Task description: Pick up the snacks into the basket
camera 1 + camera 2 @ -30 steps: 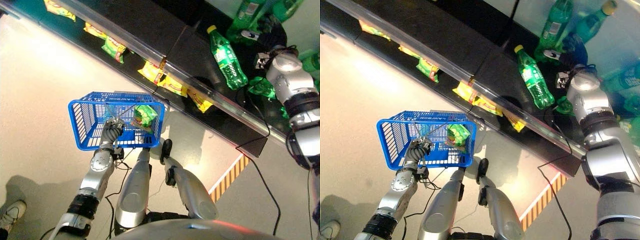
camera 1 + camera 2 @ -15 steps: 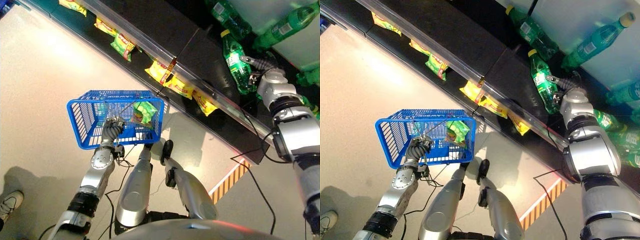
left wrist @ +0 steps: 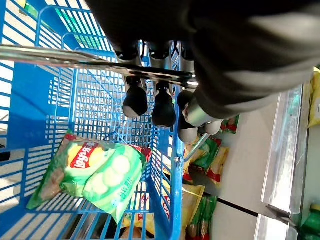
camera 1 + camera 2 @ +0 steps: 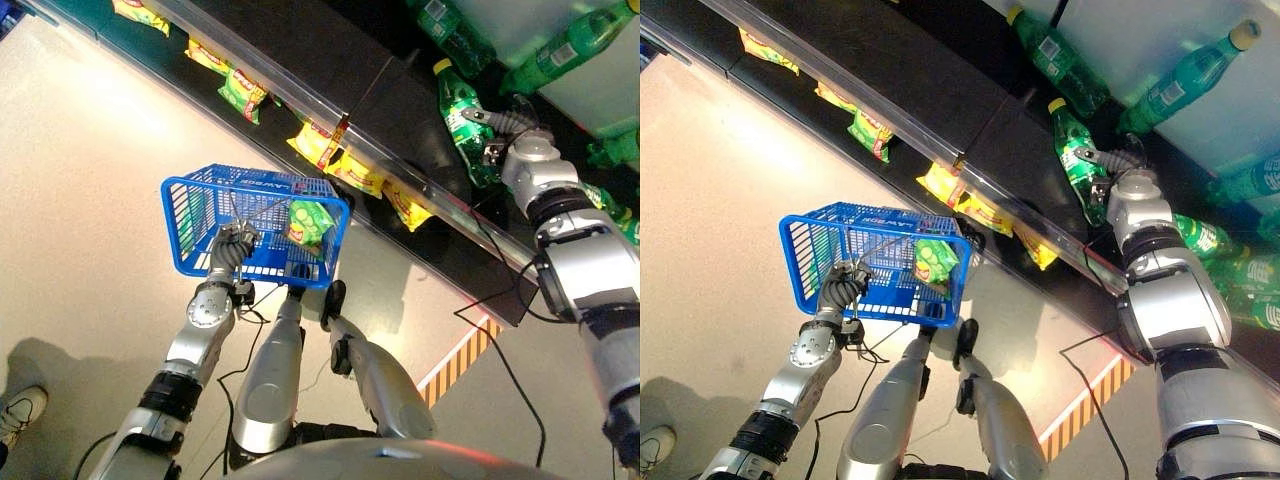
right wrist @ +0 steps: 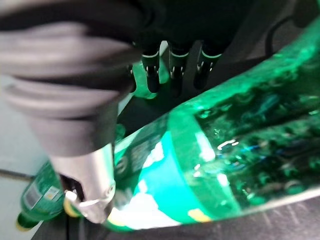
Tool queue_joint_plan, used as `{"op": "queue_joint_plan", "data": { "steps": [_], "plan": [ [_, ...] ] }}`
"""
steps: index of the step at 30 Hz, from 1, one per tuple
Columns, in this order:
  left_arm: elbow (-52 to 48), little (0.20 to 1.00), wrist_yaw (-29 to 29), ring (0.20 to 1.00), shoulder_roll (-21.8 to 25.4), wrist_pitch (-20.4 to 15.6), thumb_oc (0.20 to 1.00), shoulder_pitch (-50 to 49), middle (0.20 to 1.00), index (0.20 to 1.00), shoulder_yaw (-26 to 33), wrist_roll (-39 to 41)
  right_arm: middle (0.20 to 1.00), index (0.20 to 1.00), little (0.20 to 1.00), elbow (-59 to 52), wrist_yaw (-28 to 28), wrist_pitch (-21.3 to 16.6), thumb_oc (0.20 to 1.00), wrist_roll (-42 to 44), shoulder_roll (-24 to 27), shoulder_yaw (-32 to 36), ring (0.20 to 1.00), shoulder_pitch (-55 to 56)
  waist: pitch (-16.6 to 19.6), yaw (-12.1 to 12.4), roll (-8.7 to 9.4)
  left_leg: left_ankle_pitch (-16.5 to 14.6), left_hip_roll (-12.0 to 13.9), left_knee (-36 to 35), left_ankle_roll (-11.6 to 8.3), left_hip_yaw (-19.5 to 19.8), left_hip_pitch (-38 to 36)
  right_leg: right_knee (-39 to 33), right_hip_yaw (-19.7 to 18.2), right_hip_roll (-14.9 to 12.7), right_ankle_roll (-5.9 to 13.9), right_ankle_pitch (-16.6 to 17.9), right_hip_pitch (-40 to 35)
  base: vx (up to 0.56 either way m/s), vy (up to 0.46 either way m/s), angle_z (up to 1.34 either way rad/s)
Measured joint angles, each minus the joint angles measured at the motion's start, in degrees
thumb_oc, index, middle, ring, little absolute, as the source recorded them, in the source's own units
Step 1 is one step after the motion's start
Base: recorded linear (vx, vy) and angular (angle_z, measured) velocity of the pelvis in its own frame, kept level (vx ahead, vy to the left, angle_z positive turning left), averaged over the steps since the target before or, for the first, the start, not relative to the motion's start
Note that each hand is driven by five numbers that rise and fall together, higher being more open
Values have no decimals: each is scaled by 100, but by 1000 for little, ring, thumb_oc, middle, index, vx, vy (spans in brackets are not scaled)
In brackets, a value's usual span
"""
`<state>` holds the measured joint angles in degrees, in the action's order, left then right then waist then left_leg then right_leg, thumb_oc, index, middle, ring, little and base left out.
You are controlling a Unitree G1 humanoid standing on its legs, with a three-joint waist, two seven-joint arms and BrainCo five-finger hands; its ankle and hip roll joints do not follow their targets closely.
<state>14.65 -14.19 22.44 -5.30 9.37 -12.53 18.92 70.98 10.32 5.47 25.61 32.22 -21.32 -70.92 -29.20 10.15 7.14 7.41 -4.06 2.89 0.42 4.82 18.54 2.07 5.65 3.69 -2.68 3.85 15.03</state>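
one blue basket (image 4: 198, 215) hangs by its wire handle (image 3: 75, 57), left hand (image 4: 228, 250) curled round it. one green snack bag (image 4: 309, 222) lies inside, against the wall nearest the shelf (image 4: 300, 70). right hand (image 4: 492, 122) reaches among green bottles (image 4: 458, 105) up there, fingers straight, gripping nothing. several yellow snack bags (image 4: 360, 176) line the lower shelf edge.

Pale beige floor (image 4: 90, 190), smooth, w/ bright glare on the left. Long dark shelving unit (image 4: 330, 60) runs diagonally across the far side, its lower shelf edged by a clear strip (image 4: 840, 80) (glossy, catches light). Yellow-black hazard stripe (image 4: 458, 358) on the floor near the unit's right end. A person's shoe (image 4: 18, 412) at near left.
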Motion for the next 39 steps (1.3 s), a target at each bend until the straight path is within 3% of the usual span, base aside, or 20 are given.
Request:
{"op": "queue_joint_plan", "data": {
  "steps": [6,9,12,17,20,28,31,39],
  "plan": [
    [0,200,-2,200,8,1,200,31,200,200,-24,-5,1000,1000,1000,-4,-133,44,1000,-681,-117,-504,1000,-278,1,11,37,-2,10,21,-3,3,2,1,2,10,14,11,-6,0,0,0],
    [0,200,-4,200,21,1,200,28,200,200,-26,-5,1000,1000,1000,108,-137,74,1000,-1077,-345,-690,1000,-358,7,14,154,-18,14,44,-26,11,7,-2,16,14,17,12,-15,-1,-3,2],
    [0,200,-4,200,38,2,200,20,200,200,-37,-5,1000,1000,1000,153,-182,116,1000,-1305,-485,-685,1000,-365,6,26,263,-21,9,61,-30,32,16,-3,35,10,46,-7,-23,-2,-16,5],
    [-75,200,10,200,139,2,200,46,200,200,-109,-6,1000,1000,1000,406,-120,144,1000,-1740,-574,-678,1000,-365,6,95,262,-45,-31,126,-63,232,182,-9,224,-9,62,-18,36,6,-58,17],
    [-260,200,9,200,123,1,200,166,200,200,-162,-5,1000,1000,1000,624,66,173,1000,-1918,-277,-604,1000,-240,0,178,250,-51,-89,286,-79,584,458,-35,602,-18,56,-43,126,20,-34,56],
    [-375,200,6,200,167,3,200,182,200,200,-214,-3,1000,1000,1000,675,195,219,1000,-1936,107,-133,1000,43,-28,342,197,-42,-165,343,-92,642,668,301,749,-144,168,-321,369,28,-17,25],
    [-441,200,0,200,167,2,200,213,200,200,-216,-1,200,200,200,662,265,182,200,-1929,245,0,200,81,-30,349,193,-42,-226,360,-92,658,756,468,769,-217,177,-411,512,24,-5,9],
    [-450,200,-163,200,158,2,200,306,200,200,-257,14,200,200,200,635,447,166,200,-1918,789,143,200,27,-48,335,123,-41,-413,408,-92,640,940,1050,777,-480,292,-708,936,4,16,3]
  ]
}}
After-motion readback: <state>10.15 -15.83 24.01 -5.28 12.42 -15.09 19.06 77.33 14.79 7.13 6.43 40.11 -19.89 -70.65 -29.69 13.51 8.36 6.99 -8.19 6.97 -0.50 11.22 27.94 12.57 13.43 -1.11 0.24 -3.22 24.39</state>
